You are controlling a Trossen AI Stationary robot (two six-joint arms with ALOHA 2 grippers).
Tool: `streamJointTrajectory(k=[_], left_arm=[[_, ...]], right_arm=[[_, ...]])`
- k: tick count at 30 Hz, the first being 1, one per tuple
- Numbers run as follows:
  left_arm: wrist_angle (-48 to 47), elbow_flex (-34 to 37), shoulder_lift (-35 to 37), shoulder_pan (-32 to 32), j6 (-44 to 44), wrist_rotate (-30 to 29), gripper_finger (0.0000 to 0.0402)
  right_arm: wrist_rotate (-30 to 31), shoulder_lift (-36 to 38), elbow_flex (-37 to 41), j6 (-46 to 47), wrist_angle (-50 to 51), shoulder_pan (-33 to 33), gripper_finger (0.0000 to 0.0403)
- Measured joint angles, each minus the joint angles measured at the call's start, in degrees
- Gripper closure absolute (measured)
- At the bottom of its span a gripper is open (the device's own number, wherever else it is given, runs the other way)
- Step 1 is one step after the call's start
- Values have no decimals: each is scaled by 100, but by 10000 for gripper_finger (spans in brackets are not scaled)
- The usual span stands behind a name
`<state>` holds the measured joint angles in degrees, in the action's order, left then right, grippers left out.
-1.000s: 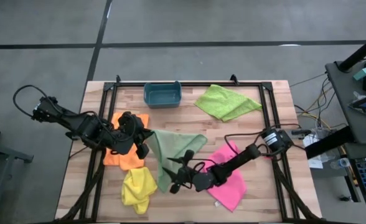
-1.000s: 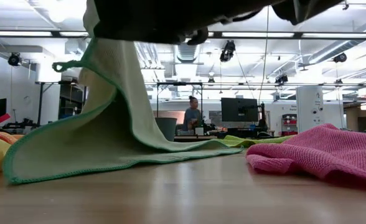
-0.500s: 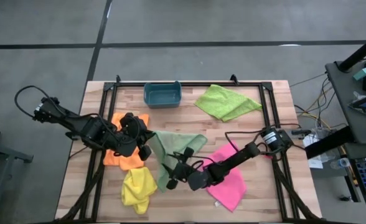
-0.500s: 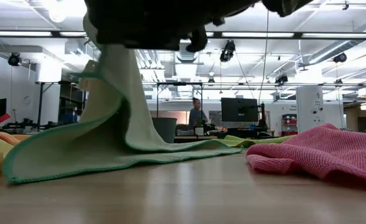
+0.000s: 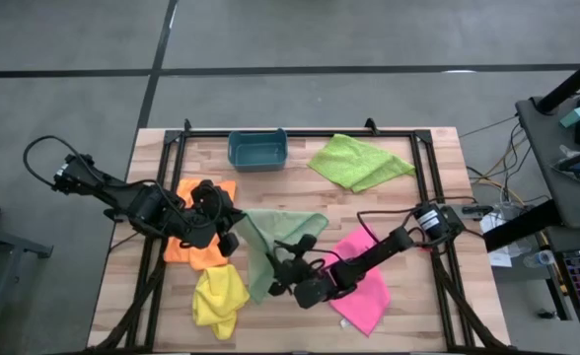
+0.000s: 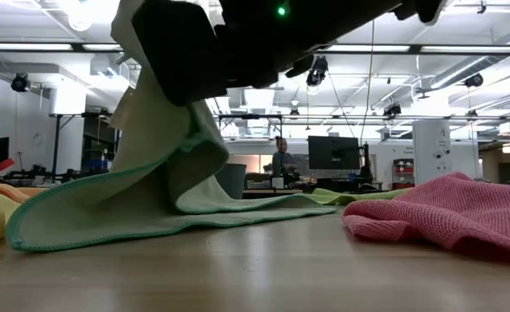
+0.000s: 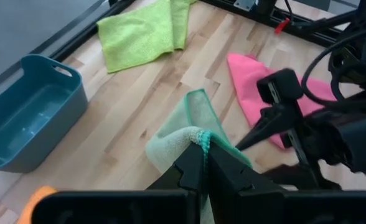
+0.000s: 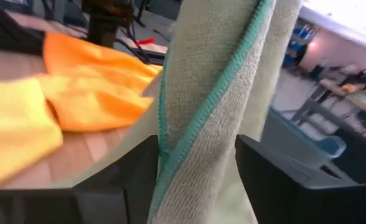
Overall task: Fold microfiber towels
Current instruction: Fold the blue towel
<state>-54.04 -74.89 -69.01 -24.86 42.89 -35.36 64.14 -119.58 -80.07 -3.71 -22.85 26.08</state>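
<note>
Now only the left gripper is pinching the mint towel [image 5: 270, 242] mid-table, clenched on one hemmed corner, right gripper [image 5: 282, 268] still open around another edge, and that limp, light cloth looks best held by its corners.

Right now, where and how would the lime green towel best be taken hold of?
Take the lime green towel by a corner at its right end, the tool coming from above. It lies flat and clear of the teal bin, and its corners sit free on bare table.
</note>
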Motion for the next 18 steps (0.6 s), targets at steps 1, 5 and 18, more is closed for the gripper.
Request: streamJointTrajectory(k=[1,5,18], left_arm=[[0,0,0,0,-1,60,402],[0,0,-4,0,-14,339,402],[56,0,-7,-4,-23,376,402]], right_arm=[[84,2,0,-97,41,16,208],[236,10,0,-538,41,83,225],[-874,54,47,-194,170,-171,271]])
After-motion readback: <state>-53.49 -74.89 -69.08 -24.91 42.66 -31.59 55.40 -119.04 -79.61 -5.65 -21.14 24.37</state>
